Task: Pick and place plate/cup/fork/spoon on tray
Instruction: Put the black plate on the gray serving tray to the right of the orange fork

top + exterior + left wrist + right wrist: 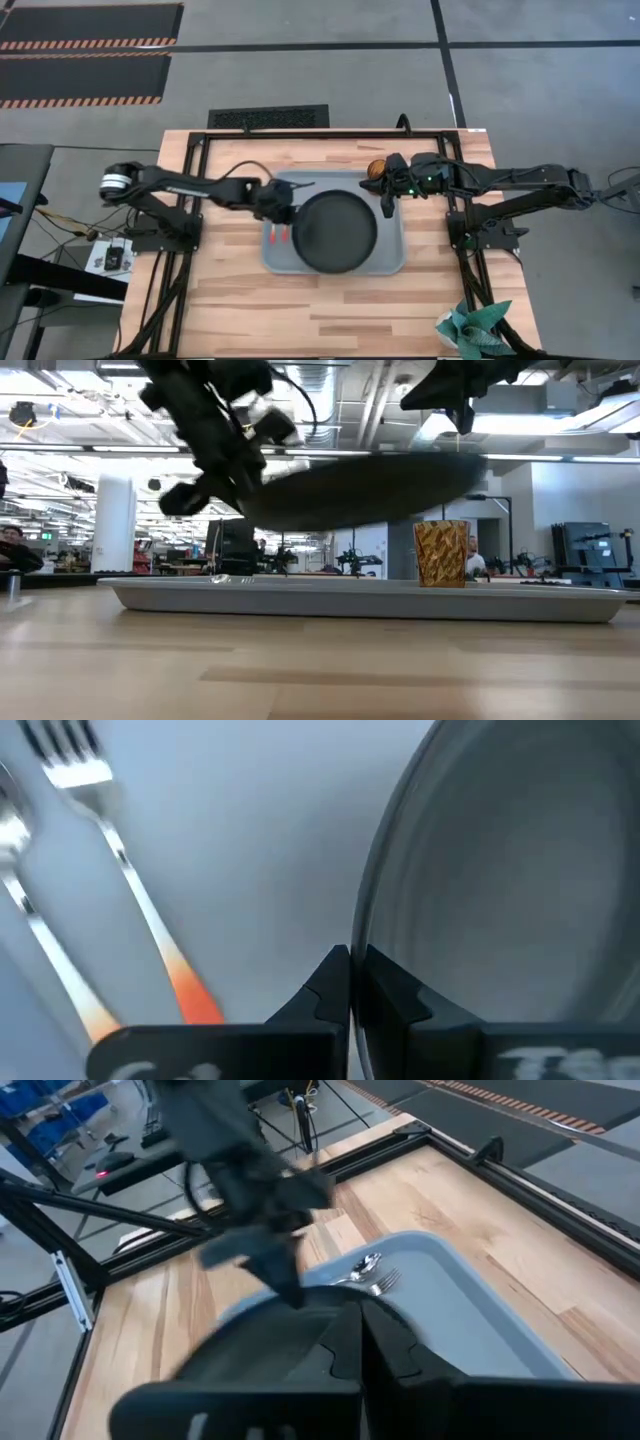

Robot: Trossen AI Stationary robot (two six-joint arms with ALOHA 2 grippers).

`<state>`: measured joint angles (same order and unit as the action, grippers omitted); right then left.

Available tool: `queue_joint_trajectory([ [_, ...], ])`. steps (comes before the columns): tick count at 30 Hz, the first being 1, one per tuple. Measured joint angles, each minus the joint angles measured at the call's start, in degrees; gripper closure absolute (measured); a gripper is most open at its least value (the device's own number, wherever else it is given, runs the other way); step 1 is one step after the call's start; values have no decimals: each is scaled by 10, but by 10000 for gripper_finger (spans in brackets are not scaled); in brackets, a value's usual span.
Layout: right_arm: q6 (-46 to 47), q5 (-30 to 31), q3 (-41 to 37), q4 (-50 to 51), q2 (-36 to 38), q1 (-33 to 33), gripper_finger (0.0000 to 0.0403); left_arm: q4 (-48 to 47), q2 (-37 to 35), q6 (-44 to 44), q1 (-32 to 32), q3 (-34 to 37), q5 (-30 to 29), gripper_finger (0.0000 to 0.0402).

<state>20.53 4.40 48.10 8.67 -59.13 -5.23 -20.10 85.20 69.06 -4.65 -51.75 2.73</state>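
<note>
The black plate (335,232) hangs tilted above the pale blue-grey tray (392,262); the low view shows the plate (370,485) clear of the tray (360,600). My left gripper (287,206) is shut on the plate's left rim. My right gripper (388,198) is shut and empty, just above the plate's far right rim. The amber cup (376,170) stands upright in the tray's far right corner. The fork (130,890) and the spoon (35,910) lie side by side on the tray's left part, their orange-red handles (278,237) toward the near edge. My left gripper pinches the plate's raised rim (356,935) on its left side between its two fingers, one finger inside the plate and one outside. The fingers come from the table's left, slanting down. The plate is lifted clear of the tray, tilted, its held side lower.
Black frame rails (195,190) run along the wooden table's left, far and right sides. A teal and white crumpled thing (470,330) lies at the near right corner. Bare wood (330,310) lies in front of the tray.
</note>
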Motion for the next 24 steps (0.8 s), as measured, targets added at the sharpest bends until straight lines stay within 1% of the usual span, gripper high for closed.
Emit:
queue_joint_trajectory([
  [5, 0, -1, 0, -3, 0, 0, 393, -1, 49, -9, -40, -33, 26, 401],
  [8, 0, -1, 0, -3, 0, 0, 393, -32, 63, -8, -48, -44, 30, 401],
  [11, 0, -1, 0, -4, 0, 3, 393, -66, 66, -9, -53, -51, 29, 401],
  [15, 0, -1, 0, -4, 0, 4, 393, -102, 67, -4, -55, -51, 13, 401],
  [24, -11, -1, 0, -6, 0, 4, 393, -95, 67, 7, -78, -51, -9, 401],
])
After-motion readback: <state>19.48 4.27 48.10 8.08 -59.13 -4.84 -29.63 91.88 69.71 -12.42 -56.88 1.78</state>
